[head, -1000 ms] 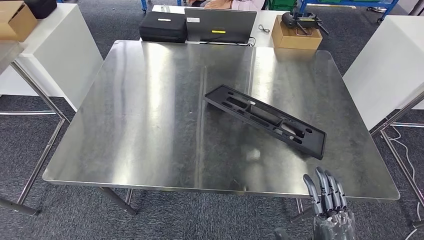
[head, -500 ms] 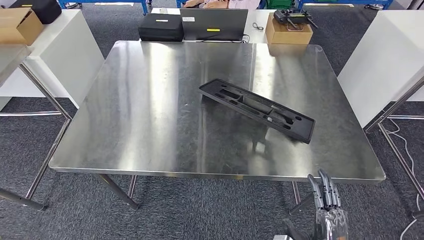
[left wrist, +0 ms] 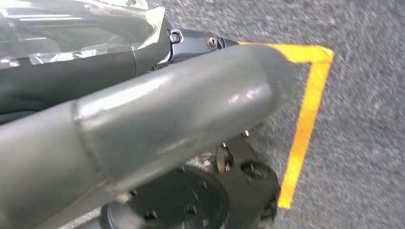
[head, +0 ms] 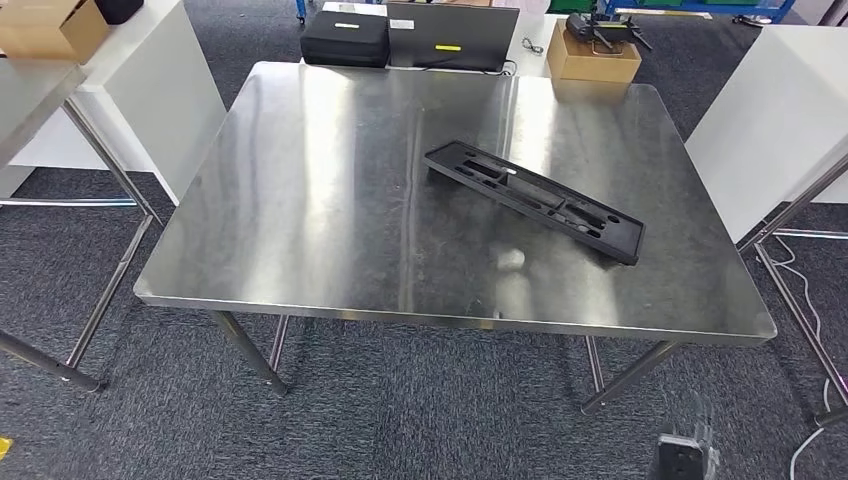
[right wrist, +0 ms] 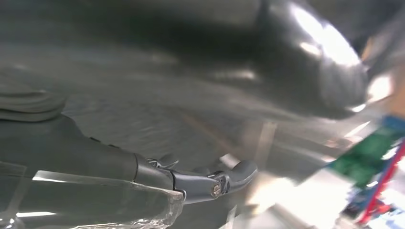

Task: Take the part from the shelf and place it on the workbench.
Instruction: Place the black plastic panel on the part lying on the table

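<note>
The part (head: 535, 200), a long black tray-like plate with cut-outs, lies flat and slantwise on the right half of the steel workbench (head: 330, 200). Nothing touches it. My right hand (head: 685, 458) hangs low at the bottom right, below and in front of the bench's near edge. In the right wrist view, which is blurred, that hand (right wrist: 191, 181) holds nothing and a dark finger is stretched out. My left hand (left wrist: 167, 119) hangs over the carpet in the left wrist view, its thick grey thumb extended and nothing in it.
White cabinets stand left (head: 150, 70) and right (head: 790, 110) of the bench. Behind it are a black case (head: 345, 38), a dark screen (head: 452, 35) and a cardboard box (head: 592, 60). Another table's legs (head: 110, 170) stand at the left. Yellow tape (left wrist: 305, 124) marks the carpet.
The whole view has shifted, so the bench now appears farther off. My right hand has sunk towards the bottom edge. The part lies on the bench as before.
</note>
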